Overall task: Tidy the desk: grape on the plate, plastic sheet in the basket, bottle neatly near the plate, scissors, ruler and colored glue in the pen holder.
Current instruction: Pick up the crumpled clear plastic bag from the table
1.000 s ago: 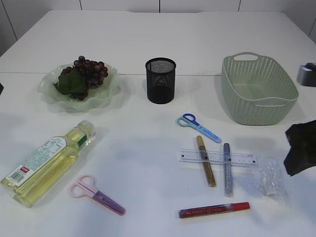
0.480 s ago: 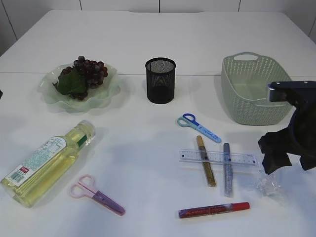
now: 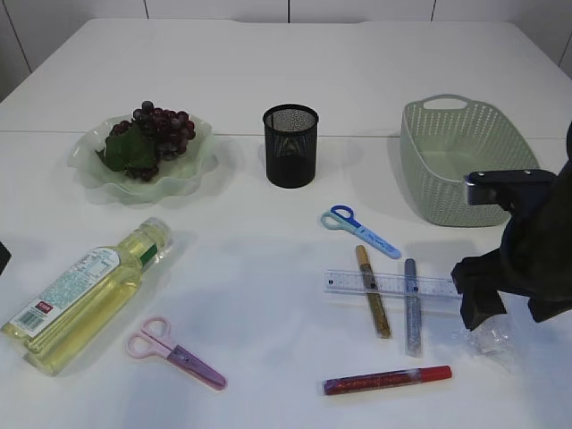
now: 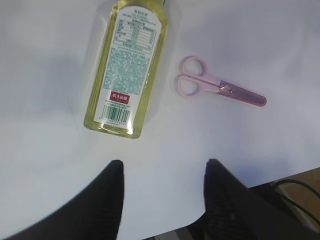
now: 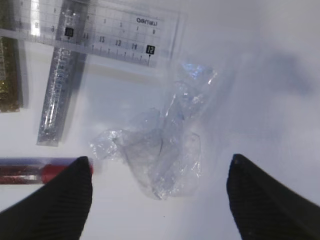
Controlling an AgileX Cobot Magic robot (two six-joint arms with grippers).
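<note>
We see the right gripper (image 5: 160, 172) with fingers spread wide above the crumpled clear plastic sheet (image 5: 160, 150), apparently not touching it, on the white surface (image 5: 270, 75) beside the transparent ruler (image 5: 95, 30). The left gripper (image 4: 161, 167) fingers stand apart, empty, near the yellow oil bottle (image 4: 127, 65).

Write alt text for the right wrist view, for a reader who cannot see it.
A crumpled clear plastic sheet lies on the white table between the open right pincer's two dark fingertips. Above it a transparent ruler lies across a silver glitter glue stick; a red one shows at the left edge.
</note>
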